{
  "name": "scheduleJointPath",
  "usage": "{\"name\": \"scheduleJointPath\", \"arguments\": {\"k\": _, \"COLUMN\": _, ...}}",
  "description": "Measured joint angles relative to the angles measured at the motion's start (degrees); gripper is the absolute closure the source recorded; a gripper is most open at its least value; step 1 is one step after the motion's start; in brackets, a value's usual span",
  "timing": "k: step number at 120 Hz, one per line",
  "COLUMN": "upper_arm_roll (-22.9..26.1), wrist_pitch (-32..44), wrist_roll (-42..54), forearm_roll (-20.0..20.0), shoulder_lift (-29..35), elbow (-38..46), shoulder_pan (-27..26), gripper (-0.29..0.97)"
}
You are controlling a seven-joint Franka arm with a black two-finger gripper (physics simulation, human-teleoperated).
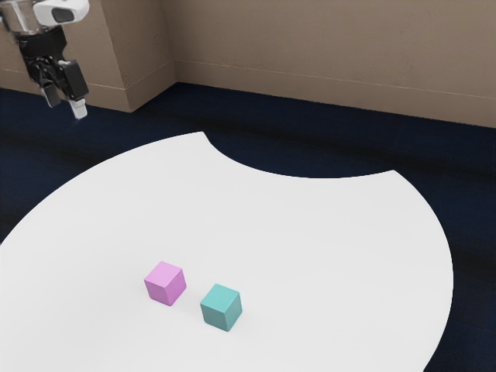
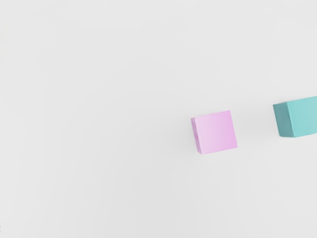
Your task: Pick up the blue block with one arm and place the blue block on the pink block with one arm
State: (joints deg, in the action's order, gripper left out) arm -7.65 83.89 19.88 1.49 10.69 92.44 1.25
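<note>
A teal-blue block [image 1: 222, 307] rests on the white table [image 1: 310, 248] near its front, just to the exterior view's right of a pink block [image 1: 165, 283]; a small gap separates them. My gripper [image 1: 66, 103] hangs high at the exterior view's upper left, far above and away from both blocks, its fingers a little apart and holding nothing. From the hand's camera the pink block [image 2: 214, 132] lies on the bare tabletop, and the blue block [image 2: 297, 117] sits beyond it, cut off at the picture's border.
The round white table has a curved notch [image 1: 294, 167] cut into its far side. Dark floor [image 1: 325, 124] surrounds it, with a beige wall [image 1: 310, 46] and a wall corner [image 1: 139, 62] behind.
</note>
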Motion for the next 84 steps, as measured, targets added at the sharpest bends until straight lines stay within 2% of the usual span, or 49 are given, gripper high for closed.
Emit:
{"name": "scheduleJointPath", "arguments": {"k": 15, "upper_arm_roll": 0.09, "wrist_pitch": 1.44, "wrist_roll": -1.93, "forearm_roll": -0.04, "shoulder_lift": -0.16, "elbow": 0.05, "shoulder_pan": -0.1, "gripper": 0.0}}
{"name": "scheduleJointPath", "arguments": {"k": 29, "upper_arm_roll": 1.3, "wrist_pitch": -1.67, "wrist_roll": -3.38, "forearm_roll": -0.27, "shoulder_lift": 1.47, "elbow": 2.79, "shoulder_pan": 0.11, "gripper": 0.0}}
{"name": "scheduleJointPath", "arguments": {"k": 33, "upper_arm_roll": 2.61, "wrist_pitch": -2.25, "wrist_roll": -3.5, "forearm_roll": -0.08, "shoulder_lift": 2.89, "elbow": 5.65, "shoulder_pan": 0.22, "gripper": 0.0}}
{"name": "scheduleJointPath", "arguments": {"k": 41, "upper_arm_roll": 9.56, "wrist_pitch": -1.08, "wrist_roll": -2.58, "forearm_roll": 1.41, "shoulder_lift": 6.25, "elbow": 14.08, "shoulder_pan": 0.16, "gripper": 0.0}}
{"name": "scheduleJointPath", "arguments": {"k": 47, "upper_arm_roll": 14.02, "wrist_pitch": 1.5, "wrist_roll": -0.86, "forearm_roll": 1.87, "shoulder_lift": 7.1, "elbow": 20.13, "shoulder_pan": -0.06, "gripper": 0.0}}
{"name": "scheduleJointPath", "arguments": {"k": 56, "upper_arm_roll": 16.29, "wrist_pitch": 8.13, "wrist_roll": 3.69, "forearm_roll": -0.08, "shoulder_lift": 7.12, "elbow": 28.09, "shoulder_pan": -0.09, "gripper": 0.0}}
{"name": "scheduleJointPath", "arguments": {"k": 71, "upper_arm_roll": 17.48, "wrist_pitch": 15.46, "wrist_roll": 11.13, "forearm_roll": -2.24, "shoulder_lift": 6.73, "elbow": 30.81, "shoulder_pan": 0.07, "gripper": 0.0}}
{"name": "scheduleJointPath", "arguments": {"k": 84, "upper_arm_roll": 20.75, "wrist_pitch": 20.89, "wrist_roll": 17.84, "forearm_roll": -2.62, "shoulder_lift": 6.72, "elbow": 35.76, "shoulder_pan": 0.0, "gripper": 0.0}}
